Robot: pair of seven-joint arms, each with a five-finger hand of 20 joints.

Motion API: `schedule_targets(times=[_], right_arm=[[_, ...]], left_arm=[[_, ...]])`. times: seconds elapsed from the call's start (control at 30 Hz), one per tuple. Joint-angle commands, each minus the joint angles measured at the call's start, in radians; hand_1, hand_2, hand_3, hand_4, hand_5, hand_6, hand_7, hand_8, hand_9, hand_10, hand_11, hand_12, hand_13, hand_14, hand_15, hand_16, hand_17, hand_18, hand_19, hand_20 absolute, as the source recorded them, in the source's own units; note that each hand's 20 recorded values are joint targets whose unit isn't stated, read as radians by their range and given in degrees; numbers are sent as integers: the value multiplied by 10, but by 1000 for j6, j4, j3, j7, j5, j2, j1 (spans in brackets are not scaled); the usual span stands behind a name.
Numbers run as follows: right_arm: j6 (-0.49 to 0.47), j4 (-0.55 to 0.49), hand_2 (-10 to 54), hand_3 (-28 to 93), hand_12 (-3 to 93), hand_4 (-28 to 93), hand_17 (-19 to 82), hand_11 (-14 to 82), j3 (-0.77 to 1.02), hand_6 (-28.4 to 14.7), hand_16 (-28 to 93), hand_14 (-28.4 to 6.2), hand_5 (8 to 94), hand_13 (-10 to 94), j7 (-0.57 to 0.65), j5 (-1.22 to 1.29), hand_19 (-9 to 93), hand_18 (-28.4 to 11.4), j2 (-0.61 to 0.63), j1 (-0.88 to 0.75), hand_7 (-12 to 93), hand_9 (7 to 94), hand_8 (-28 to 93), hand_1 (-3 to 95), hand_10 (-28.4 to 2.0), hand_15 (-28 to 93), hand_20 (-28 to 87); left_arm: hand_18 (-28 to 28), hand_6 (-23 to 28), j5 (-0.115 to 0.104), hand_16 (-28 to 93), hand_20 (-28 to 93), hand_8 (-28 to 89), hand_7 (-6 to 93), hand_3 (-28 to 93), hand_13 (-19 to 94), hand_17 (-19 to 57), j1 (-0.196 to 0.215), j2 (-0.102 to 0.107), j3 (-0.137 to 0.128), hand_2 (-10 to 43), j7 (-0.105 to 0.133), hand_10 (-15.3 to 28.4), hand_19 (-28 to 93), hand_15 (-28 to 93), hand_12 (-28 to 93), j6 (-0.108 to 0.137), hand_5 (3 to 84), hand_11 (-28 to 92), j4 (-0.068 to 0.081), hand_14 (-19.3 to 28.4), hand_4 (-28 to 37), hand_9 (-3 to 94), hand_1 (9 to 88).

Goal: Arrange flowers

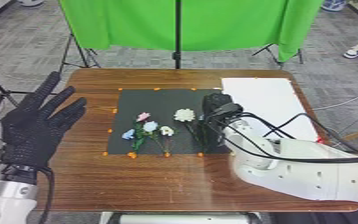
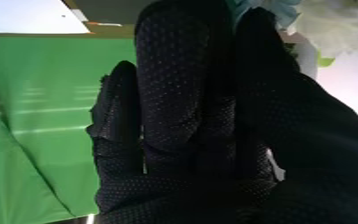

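Flowers on the black mat [image 1: 158, 100], just beside the right hand [image 1: 214, 103]. Hand is above the mat's right part, pointing toward the far table edge; fingers straight, kept close together. Can't tell whether it touches a stem. In the wrist view, pale blue petals and a bigger white bloom sit right by the fingertips of the right hand [image 2: 171, 75]. Nearest bloom in the head view: large white flower [image 1: 184, 115], full and ruffled, dark stem running toward the near edge of the mat. Left of it, a looser group: pink flower [image 1: 143, 116] farthest from the robot, pale blue flower [image 1: 151, 126] nearer, small white flower [image 1: 167, 131] on the group's right, deeper blue flower [image 1: 128, 134] on its left. Green stems and leaves run toward the near mat edge. Orange tape bits [image 1: 132, 155] along the mat borders. White sheet [image 1: 264, 95] on the table to the right of the mat, right arm over its near part. Left hand [image 1: 35, 125] is raised off the left side of the brown table [image 1: 184, 185], open, fingers spread. Green cloth [image 1: 131, 25] hangs past the far edge, dark pole [image 1: 177, 30] in front of it.
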Motion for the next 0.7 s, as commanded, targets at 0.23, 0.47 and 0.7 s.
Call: schedule_targets(times=[0.23,0.47,0.7], right_arm=[[27,-23,-95,770,169,-283,424,240,-2,22,184,-35,710,807,8,17,932,-159,13,-5,187,830,-71,391,-91,555,144],[93,-36,-95,775,164,-283,430,244,-27,20,179,-40,693,803,47,-28,932,-164,23,16,186,823,-129,363,-96,559,135],[120,-98,-95,761,164,-283,455,247,3,18,178,-38,707,825,52,-38,932,-171,46,18,186,843,-130,341,-97,567,181]], left_arm=[[284,32,2,-13,110,-111,155,752,150,-146,15,-10,9,65,-1,150,471,303,137,1,238,156,4,241,-271,196,209],[284,32,1,-14,109,-111,156,754,150,-146,29,-14,9,63,8,149,471,303,136,6,238,157,1,239,-268,195,210],[284,33,-2,-14,108,-110,155,754,148,-146,53,-14,5,63,29,148,471,300,134,19,239,157,-6,238,-268,194,211]])
